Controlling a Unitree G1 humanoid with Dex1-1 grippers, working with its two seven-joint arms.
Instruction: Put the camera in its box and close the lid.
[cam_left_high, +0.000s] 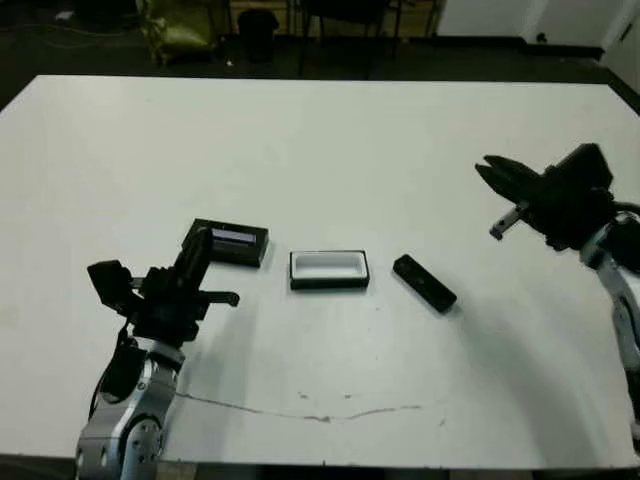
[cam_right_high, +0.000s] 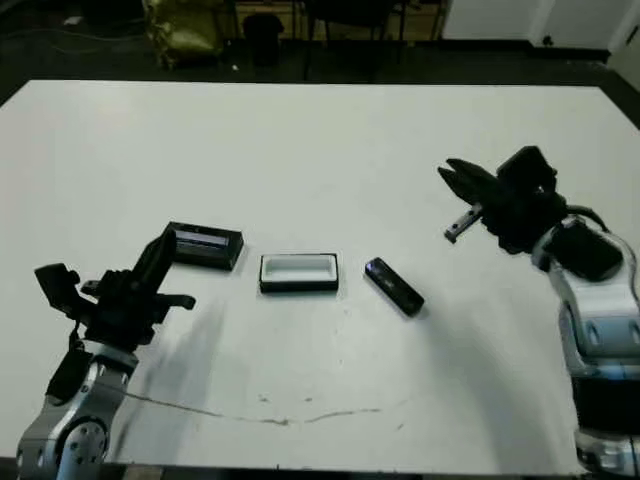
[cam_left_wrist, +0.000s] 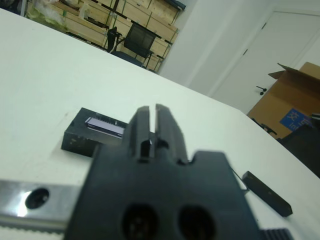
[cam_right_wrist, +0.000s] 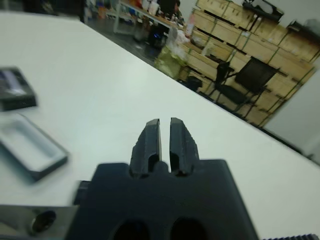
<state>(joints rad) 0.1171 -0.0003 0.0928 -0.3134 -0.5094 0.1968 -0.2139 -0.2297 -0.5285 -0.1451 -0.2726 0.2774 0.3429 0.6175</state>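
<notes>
The box (cam_left_high: 328, 269), a shallow black tray with a white lining, lies open at the table's middle. Left of it lies the lid (cam_left_high: 228, 242), flat and black with a pale stripe facing up. The camera (cam_left_high: 424, 283), a slim black bar, rests at an angle just right of the box. My left gripper (cam_left_high: 202, 240) is shut and holds nothing; its tips point at the lid's near left end (cam_left_wrist: 95, 131). Far to the right, my right gripper (cam_left_high: 487, 168) hangs above the table, shut and holding nothing, well behind and to the right of the camera.
A thin dark crack line (cam_left_high: 300, 410) runs across the table near its front edge. Beyond the far edge stand chairs and clutter on a dark floor. Stacked wooden crates and a chair (cam_right_wrist: 252, 75) show in the right wrist view.
</notes>
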